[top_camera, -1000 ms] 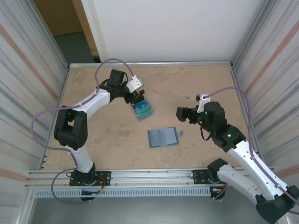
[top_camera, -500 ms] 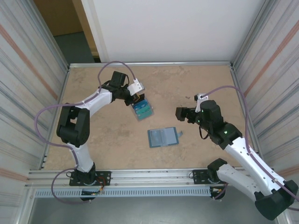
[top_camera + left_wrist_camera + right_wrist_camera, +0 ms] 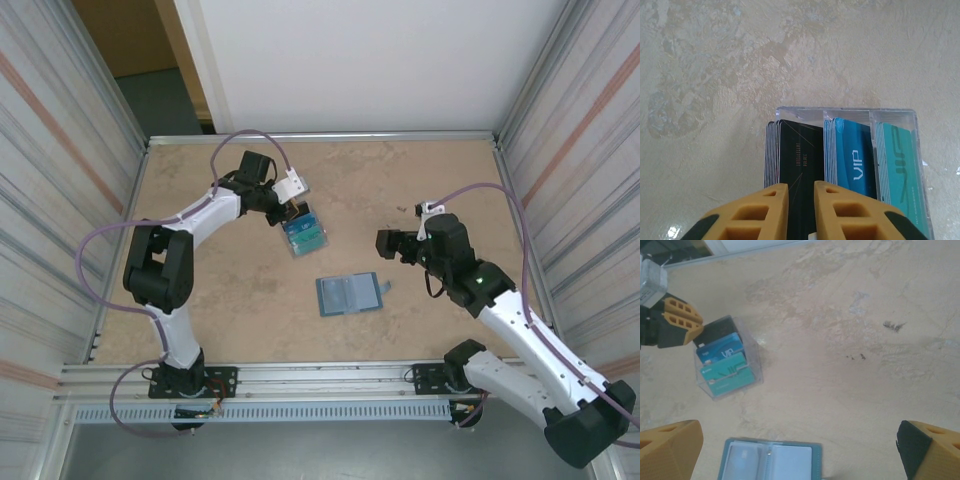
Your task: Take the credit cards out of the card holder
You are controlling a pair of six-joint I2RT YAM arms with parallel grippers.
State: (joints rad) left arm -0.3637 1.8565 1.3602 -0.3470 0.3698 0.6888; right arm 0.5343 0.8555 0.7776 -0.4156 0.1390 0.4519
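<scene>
The card holder (image 3: 350, 293) lies open on the table, teal rim with pale grey-blue pockets; it also shows at the bottom of the right wrist view (image 3: 770, 460). The credit cards stand in a clear plastic box (image 3: 305, 235): a black stack (image 3: 797, 155), a blue stack (image 3: 852, 160) and a teal stack (image 3: 900, 170). My left gripper (image 3: 801, 187) hangs just over the black stack's near end, its fingers a narrow gap apart with nothing pinched between them. My right gripper (image 3: 385, 243) hovers wide open right of the box, beyond the card holder.
The card box (image 3: 729, 365) sits behind and left of the card holder, with bare table between them. Metal walls close in the table on the left and right. A few dark specks (image 3: 892, 326) mark the surface.
My left gripper's fingers have parted slightly over the black cards, and that arm has come down a little. The right arm has barely shifted.
</scene>
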